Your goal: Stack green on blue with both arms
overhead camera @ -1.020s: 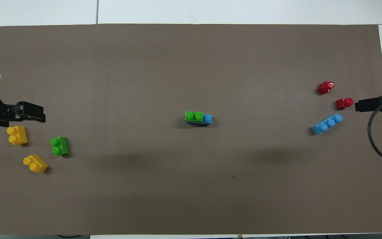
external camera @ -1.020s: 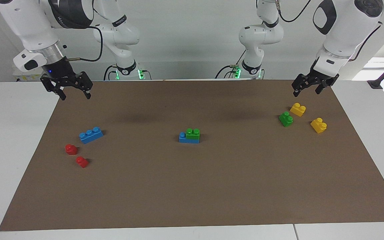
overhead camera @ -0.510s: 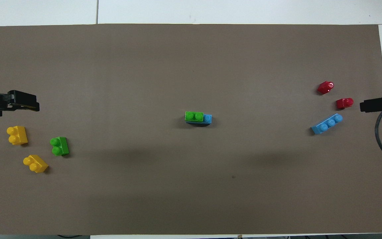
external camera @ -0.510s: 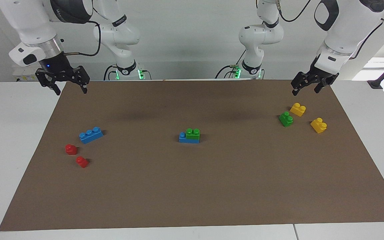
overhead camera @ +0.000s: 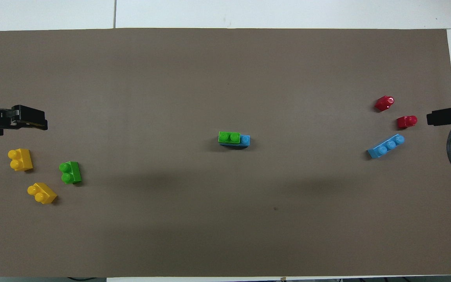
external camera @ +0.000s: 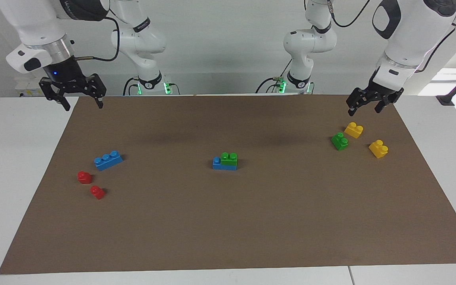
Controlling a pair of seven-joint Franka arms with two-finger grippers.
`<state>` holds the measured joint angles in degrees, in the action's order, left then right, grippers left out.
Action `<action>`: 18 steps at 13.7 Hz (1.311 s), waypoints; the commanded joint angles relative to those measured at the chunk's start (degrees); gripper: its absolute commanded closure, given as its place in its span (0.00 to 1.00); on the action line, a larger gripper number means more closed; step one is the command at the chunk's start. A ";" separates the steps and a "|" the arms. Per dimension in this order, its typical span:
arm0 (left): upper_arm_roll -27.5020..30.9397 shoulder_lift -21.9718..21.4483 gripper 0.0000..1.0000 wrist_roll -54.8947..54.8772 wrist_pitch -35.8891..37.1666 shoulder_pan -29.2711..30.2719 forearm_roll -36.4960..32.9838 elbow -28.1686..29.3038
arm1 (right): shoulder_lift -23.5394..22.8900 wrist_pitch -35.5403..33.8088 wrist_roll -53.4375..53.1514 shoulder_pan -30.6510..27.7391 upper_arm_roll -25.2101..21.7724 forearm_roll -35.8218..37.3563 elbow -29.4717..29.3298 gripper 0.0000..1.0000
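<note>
In the middle of the brown mat (external camera: 251, 221) a green brick (external camera: 228, 158) (overhead camera: 229, 137) sits on a blue brick (external camera: 224, 165) (overhead camera: 245, 140), leaving one blue stud uncovered. A second green brick (external camera: 339, 141) (overhead camera: 70, 172) lies toward the left arm's end. A second blue brick (external camera: 108, 160) (overhead camera: 386, 146) lies toward the right arm's end. My left gripper (external camera: 364, 111) (overhead camera: 39, 119) hangs open and empty over the mat's edge by the yellow bricks. My right gripper (external camera: 83, 106) (overhead camera: 431, 118) hangs open and empty over the mat's edge at its own end.
Two yellow bricks (external camera: 353, 130) (external camera: 378, 149) lie beside the loose green one. Two small red bricks (external camera: 84, 177) (external camera: 97, 192) lie beside the loose blue one, farther from the robots. White table (external camera: 14, 158) surrounds the mat.
The right gripper has risen and drawn outward toward its end of the table. The left gripper has shifted slightly off the yellow brick. No brick has moved.
</note>
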<state>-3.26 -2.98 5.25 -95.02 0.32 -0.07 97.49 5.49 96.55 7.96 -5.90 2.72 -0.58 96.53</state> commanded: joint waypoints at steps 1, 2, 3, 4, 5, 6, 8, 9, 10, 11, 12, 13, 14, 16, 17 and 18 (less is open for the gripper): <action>0.36 0.17 0.00 -0.33 -0.17 -0.58 -0.46 -0.29 | -1.18 -2.15 -0.31 1.32 0.45 0.23 -3.27 0.00; 0.36 0.17 0.00 -0.24 0.10 -0.76 -0.46 -0.29 | -1.36 -2.33 -0.31 1.24 0.45 0.23 -3.88 0.00; 0.36 0.17 0.00 -0.15 1.06 -0.76 -0.46 -0.37 | -2.14 -2.85 -0.31 1.41 0.71 0.23 -4.76 0.00; 0.36 0.17 0.00 -0.24 1.94 -0.76 -0.37 -0.46 | -2.76 -3.47 -0.31 1.76 0.80 0.23 -5.64 0.00; 0.36 0.17 0.00 -0.15 2.82 -0.76 -0.02 -0.72 | -2.85 -3.91 -0.31 3.33 0.28 0.32 -5.91 0.00; 0.36 0.17 0.00 -0.07 3.78 -0.67 1.11 -0.81 | -2.94 -4.61 -0.31 5.09 -0.77 0.58 -6.00 0.00; 0.62 0.08 0.00 -0.07 5.28 -0.67 1.74 -0.81 | -3.81 -5.49 -1.01 11.05 -6.29 0.84 -7.39 0.00; 0.62 0.08 0.00 -0.07 5.55 -0.67 1.74 -0.90 | -4.43 -5.58 -1.45 13.78 -9.80 0.76 -8.54 0.00; 0.62 0.08 0.00 -0.07 5.64 -0.67 1.74 -0.90 | -4.52 -5.58 -1.45 14.24 -11.05 0.50 -8.90 0.00; 0.62 0.08 0.00 -0.07 6.16 -0.67 1.74 -0.99 | -4.52 -5.58 -1.45 13.72 -11.07 0.41 -9.16 0.00; 0.62 0.08 0.00 -0.07 6.60 -0.67 1.74 -1.08 | -4.52 -5.67 -1.45 13.46 -10.98 0.41 -9.25 0.00; 0.71 0.08 0.00 -0.07 6.60 -0.67 1.74 -1.08 | -4.61 -6.37 -1.45 12.76 -10.98 0.50 -9.34 0.00; 0.71 0.08 0.00 -0.07 6.60 -0.58 1.82 -1.16 | -4.61 -6.98 -1.45 11.79 -10.80 0.41 -9.34 0.00; 0.62 0.08 0.00 -0.15 6.69 -0.41 1.82 -1.52 | -4.52 -7.43 -1.45 10.04 -8.79 0.50 -9.51 0.00; 0.62 0.08 0.00 -0.24 6.69 -0.32 1.82 -1.52 | -4.61 -7.43 -1.45 9.16 -7.91 0.50 -10.12 0.00; 0.62 0.08 0.00 -0.33 6.69 -0.23 1.82 -1.43 | -4.61 -7.69 -1.45 8.63 -7.21 0.76 -10.13 0.00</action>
<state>-3.17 -2.98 5.25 -89.99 0.30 1.16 97.14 1.75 90.61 7.08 4.77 -6.71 -0.56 88.41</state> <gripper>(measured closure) 0.000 0.000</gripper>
